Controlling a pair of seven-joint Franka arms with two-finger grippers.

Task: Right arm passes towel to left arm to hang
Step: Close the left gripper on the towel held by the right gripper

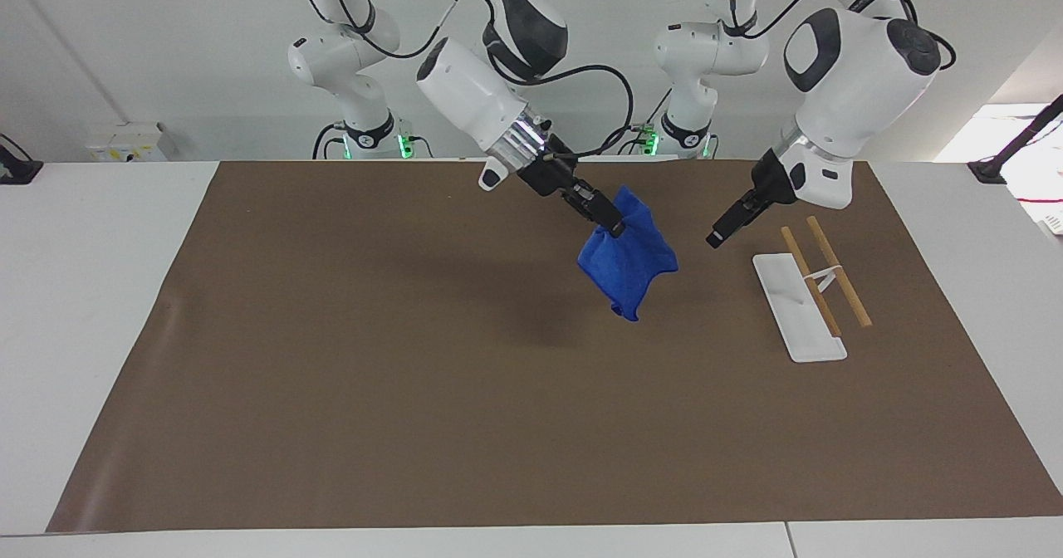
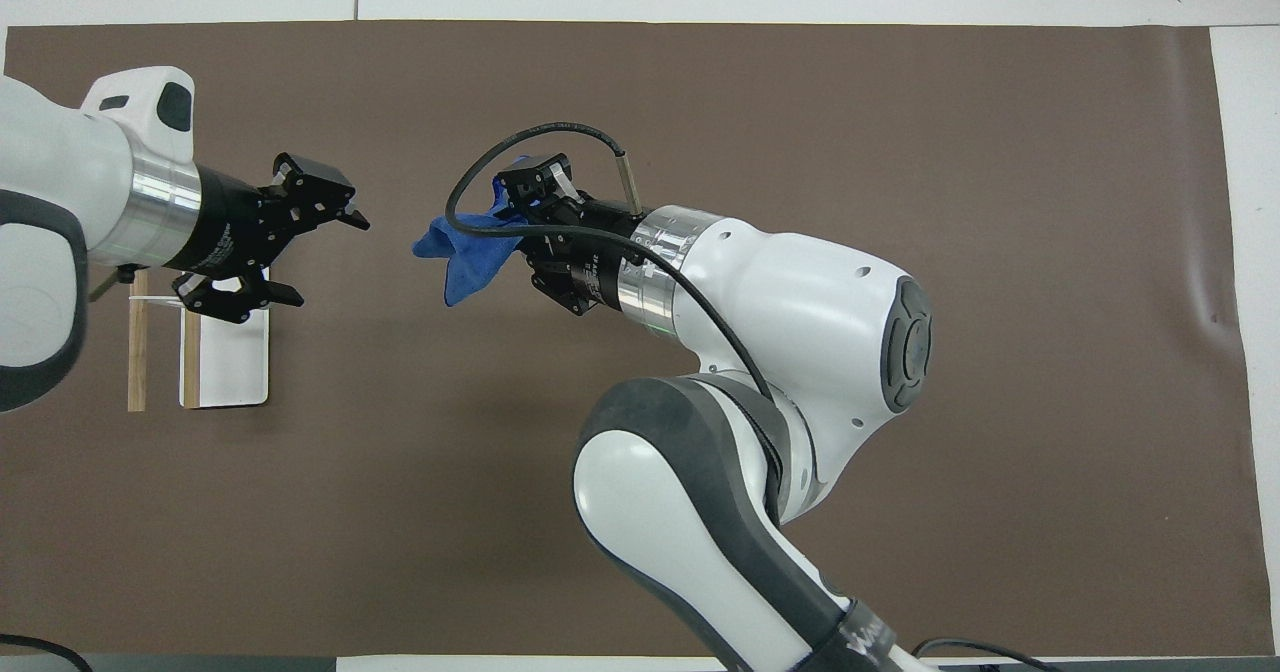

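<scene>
Holding the towel up in the air over the brown mat, clamped at one upper corner in the right tool so that most of the cloth is hanging free below, with nothing dragging on the surface. Gripping by a corner, probably, to leave loose cloth exposed for a second grasp. Pointing the right tool toward the left arm's end of the surface, so offering the towel edge-first.

Facing it with the left tool, fingers spread wide apart and empty, aimed at the towel with a clear gap between the two, not touching. Standing open like this, most likely, to be ready for closing on the nearest fold.

Sitting on the mat under the left arm, a small rack: white base plate with two wooden rods raised over it, apparently the hanging spot, placed within easy reach of the receiving arm.

Judging the handover as not yet made: towel in one grip only, gap yet to be closed.
</scene>
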